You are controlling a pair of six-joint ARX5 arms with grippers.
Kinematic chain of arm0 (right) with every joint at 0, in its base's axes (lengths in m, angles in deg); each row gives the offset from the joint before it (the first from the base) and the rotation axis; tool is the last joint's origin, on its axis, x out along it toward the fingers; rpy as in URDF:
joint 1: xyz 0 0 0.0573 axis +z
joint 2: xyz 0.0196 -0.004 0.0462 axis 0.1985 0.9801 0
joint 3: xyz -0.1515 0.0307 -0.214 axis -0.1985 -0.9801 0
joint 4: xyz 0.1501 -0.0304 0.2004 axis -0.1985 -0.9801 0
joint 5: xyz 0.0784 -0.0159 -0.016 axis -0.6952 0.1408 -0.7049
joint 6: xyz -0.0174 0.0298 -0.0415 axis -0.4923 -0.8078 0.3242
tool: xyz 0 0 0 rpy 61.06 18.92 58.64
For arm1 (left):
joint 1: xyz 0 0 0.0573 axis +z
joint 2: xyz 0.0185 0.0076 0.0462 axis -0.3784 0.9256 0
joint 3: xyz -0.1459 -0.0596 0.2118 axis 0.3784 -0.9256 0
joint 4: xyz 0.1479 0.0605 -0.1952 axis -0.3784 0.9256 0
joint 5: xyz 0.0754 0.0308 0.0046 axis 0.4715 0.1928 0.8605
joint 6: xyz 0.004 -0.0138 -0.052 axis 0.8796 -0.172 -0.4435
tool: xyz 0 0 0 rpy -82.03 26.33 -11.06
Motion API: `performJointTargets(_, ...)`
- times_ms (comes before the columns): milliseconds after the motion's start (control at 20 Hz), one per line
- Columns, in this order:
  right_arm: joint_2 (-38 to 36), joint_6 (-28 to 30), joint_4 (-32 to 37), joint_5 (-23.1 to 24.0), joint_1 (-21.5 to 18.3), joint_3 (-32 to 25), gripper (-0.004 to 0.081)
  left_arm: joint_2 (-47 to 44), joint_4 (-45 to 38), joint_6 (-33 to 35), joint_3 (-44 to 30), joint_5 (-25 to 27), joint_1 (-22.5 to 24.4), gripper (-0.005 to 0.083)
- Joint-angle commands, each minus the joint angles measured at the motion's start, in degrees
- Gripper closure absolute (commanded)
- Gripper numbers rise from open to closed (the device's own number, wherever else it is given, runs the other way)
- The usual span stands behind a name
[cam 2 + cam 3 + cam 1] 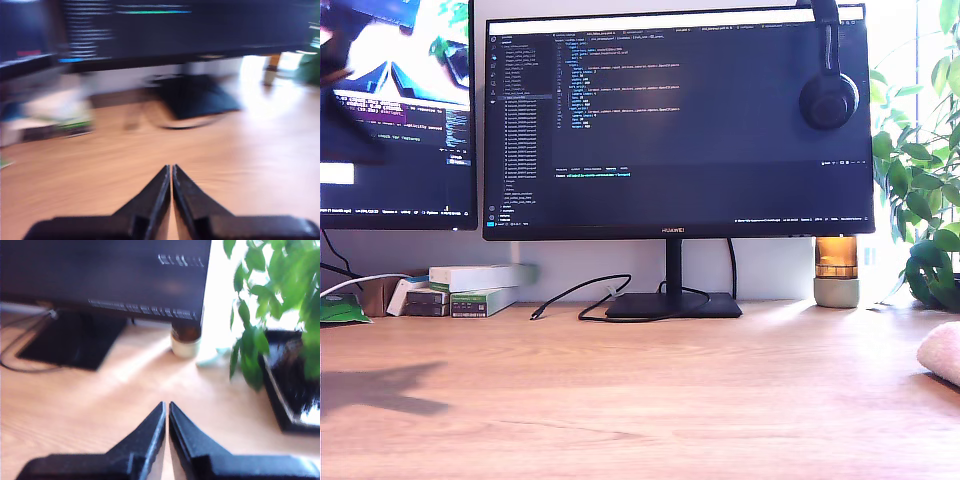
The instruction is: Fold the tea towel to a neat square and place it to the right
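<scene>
My first gripper (171,169): two black, wedge-shaped jaws brought together tip to tip, nothing between them, hanging over bare wooden desk (100,170); its view is smeared with blur. My second gripper (166,406): same matte black wedges, also closed on nothing, over the same pale, fine-grained desk top. Neither gripper shows in the exterior view, though a dark blurred shape sits at that view's upper left and a soft shadow lies on the desk at its lower left. Ahead of my first gripper: the flat black monitor base (197,97) with a thin black cable (175,125) looped beside it, and a blurred stack of white and green boxes (55,112). Ahead of my second gripper: a small jar (186,340) with amber top and pale base, standing just beside the monitor (105,275), and a leafy green plant (260,300) in a dark rectangular tray (285,390). The tea towel (942,352): only a fluffy, pale pinkish-white edge shows, lying on the desk at the exterior view's right edge, below the plant's leaves and well apart from both grippers' fields; its fold cannot be judged. Black headphones (828,95) hang over the monitor's upper corner at the exterior view's right; a second screen (395,110) stands at that view's left.
</scene>
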Motion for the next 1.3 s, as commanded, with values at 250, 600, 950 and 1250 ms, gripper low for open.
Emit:
performJointTargets(250,0.26,-3.89,5.11,-1.14,0.15,-7.54,0.0781,-1.49,2.03,1.66,-1.25,-0.87,5.68,0.0793)
performJointTargets(600,0.26,-6.95,12.72,9.62,4.87,-10.47,0.0781,-2.36,3.34,1.66,-2.97,6.25,5.68,0.0793)
performJointTargets(950,-4.52,-4.92,27.17,12.04,6.19,-25.90,0.0781,-9.49,-1.33,1.25,-10.45,5.62,5.66,0.0793)
performJointTargets(1250,-16.20,-3.91,21.73,10.47,7.52,-30.51,0.0781,-21.84,5.49,0.07,-16.35,4.90,5.62,0.0793)
